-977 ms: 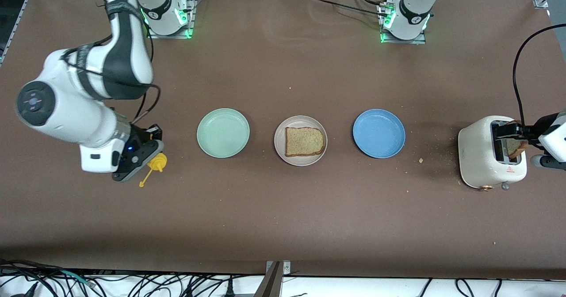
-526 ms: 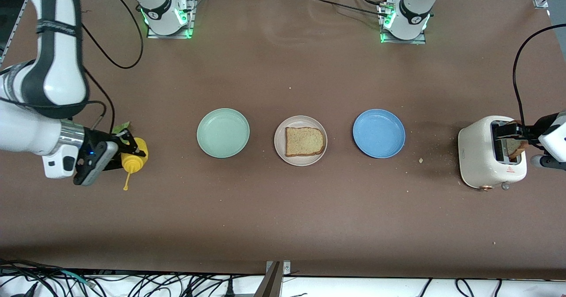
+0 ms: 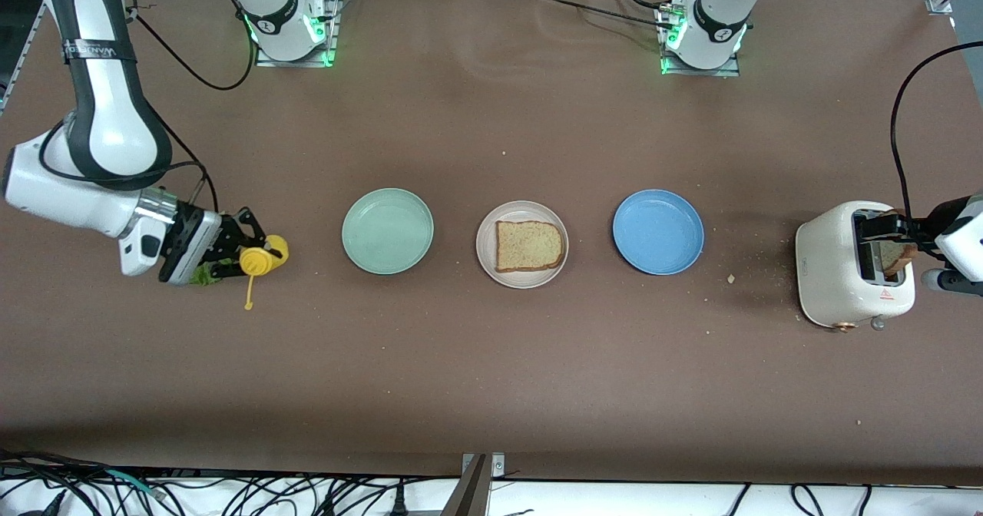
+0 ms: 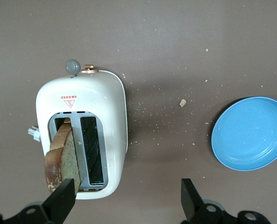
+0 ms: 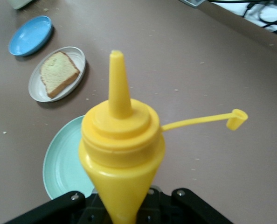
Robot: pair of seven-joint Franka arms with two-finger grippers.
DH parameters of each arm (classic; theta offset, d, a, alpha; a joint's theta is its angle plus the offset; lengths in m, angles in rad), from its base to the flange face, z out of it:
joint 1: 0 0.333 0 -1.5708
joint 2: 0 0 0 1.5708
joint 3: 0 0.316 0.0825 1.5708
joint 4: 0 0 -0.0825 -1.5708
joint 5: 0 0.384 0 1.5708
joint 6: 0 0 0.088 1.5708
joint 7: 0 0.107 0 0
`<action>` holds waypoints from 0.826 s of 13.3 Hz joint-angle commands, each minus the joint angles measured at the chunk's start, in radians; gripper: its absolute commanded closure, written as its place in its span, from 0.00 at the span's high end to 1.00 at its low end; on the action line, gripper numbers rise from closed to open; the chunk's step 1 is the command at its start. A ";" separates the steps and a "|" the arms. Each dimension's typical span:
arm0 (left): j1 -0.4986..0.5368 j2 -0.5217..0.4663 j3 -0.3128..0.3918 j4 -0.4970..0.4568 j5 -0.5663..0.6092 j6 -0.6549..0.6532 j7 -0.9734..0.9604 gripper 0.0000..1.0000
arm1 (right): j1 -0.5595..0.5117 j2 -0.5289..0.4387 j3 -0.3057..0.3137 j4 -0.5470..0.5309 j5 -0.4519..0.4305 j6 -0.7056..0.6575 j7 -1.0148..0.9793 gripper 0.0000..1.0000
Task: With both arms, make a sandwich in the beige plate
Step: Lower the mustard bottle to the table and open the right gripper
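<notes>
A yellow plastic squeeze bottle (image 3: 257, 259) is gripped in the right tool (image 3: 244, 249) near the right arm's end of the bench. The round beige plate (image 3: 522, 244) with one brown toast slice (image 3: 528, 245) is at the middle of the bench, toward the left arm's end from the bottle, so a reach that way is needed. The left tool (image 4: 125, 201) is held wide open over the white toaster (image 3: 852, 265), with a second toast slice (image 4: 63, 157) sticking up from the slot.

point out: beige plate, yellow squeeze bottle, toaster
beige plate (image 3: 487, 259): front view, bare rim beside the bread slice.
yellow squeeze bottle (image 5: 122, 149): right wrist view, collar below the nozzle.
toaster (image 4: 108, 100): left wrist view, white top shell beside the slots.
</notes>
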 commanded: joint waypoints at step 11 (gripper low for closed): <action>0.005 -0.012 -0.007 -0.002 0.021 -0.011 0.018 1.00 | -0.250 0.042 0.078 -0.314 0.381 -0.098 -0.868 0.00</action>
